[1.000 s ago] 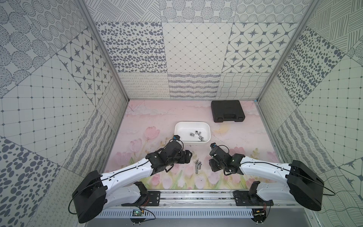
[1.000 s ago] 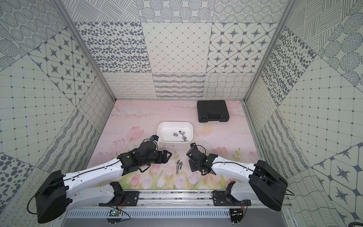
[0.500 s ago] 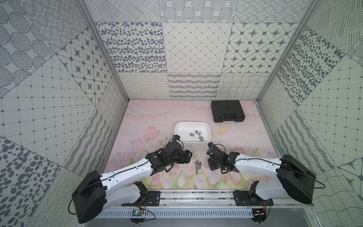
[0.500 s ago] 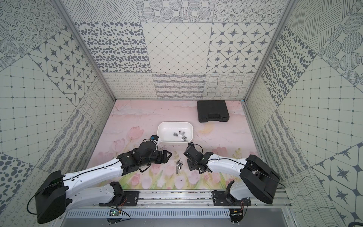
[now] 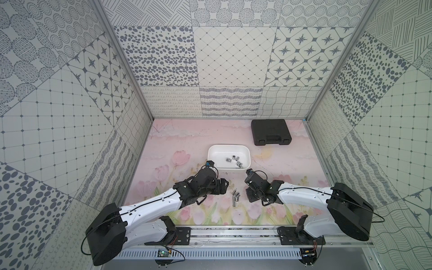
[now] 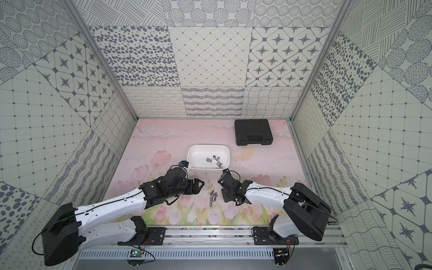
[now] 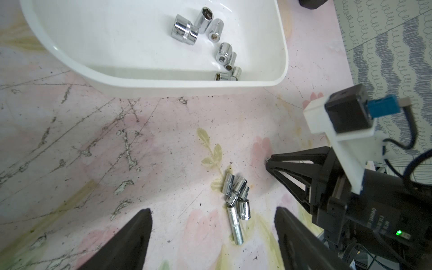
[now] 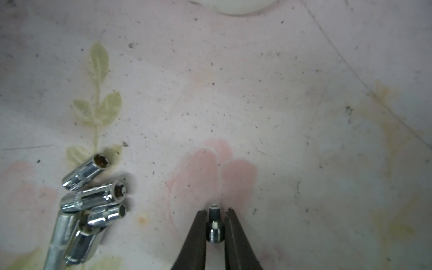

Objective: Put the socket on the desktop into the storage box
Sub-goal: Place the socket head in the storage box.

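— On the tabletop [image 5: 182,145], just in front of the storage box [image 5: 218,153], why is the right arm [image 5: 301,194] so low?

— Its jaws are closed on one small shiny socket [image 8: 214,230]. In the right wrist view the piece is pinched between the two tips, close to the surface. Whether it is lifted yet, I cannot tell.

— This one is apart from the others?

— Yes. The pile of sockets [image 7: 236,201] lies beside these jaws and does not touch them. I think the arm takes the single one because a lone piece is easier to pinch than one leaning in a heap.

— And the left arm [image 5: 152,205]?

— Its jaws are open and hold nothing. They hover just beside the pile, pointed at it. My guess is that it waits, so that the two arms do not meet at the same place.

— Why is the box so near?

— Probably to make the way short. Several sockets in the box [image 5: 235,161] lie toward the right arm's side. The black case [image 5: 271,132] sits closed at the far back and seems to have no part in this.

— What does the next move ask for?

— To rise, keep the pinch firm, pass over the rim, and open only above the inside. The piece is small and looks smooth, so it may slip or roll away.
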Tool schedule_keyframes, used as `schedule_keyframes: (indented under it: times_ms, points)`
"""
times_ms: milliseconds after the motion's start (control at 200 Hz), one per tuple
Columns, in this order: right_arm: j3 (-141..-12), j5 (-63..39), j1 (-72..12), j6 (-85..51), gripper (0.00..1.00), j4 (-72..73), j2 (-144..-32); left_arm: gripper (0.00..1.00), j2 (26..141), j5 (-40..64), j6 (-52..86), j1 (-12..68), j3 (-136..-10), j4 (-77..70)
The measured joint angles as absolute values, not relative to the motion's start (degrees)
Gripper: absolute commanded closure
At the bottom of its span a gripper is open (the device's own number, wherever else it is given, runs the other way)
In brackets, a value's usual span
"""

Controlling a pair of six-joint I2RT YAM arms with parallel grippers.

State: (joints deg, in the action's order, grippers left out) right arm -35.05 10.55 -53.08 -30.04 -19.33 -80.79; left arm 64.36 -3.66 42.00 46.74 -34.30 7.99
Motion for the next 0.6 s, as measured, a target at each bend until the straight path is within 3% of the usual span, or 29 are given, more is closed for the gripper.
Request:
schedule_keyframes:
  times_ms: [600]
  points:
    - [-37.21,9.10,-53.08,-29.43,0.88,-20.64,-72.84,0.13,63.90,-3.64,42.02,46.76,-34.30,7.97]
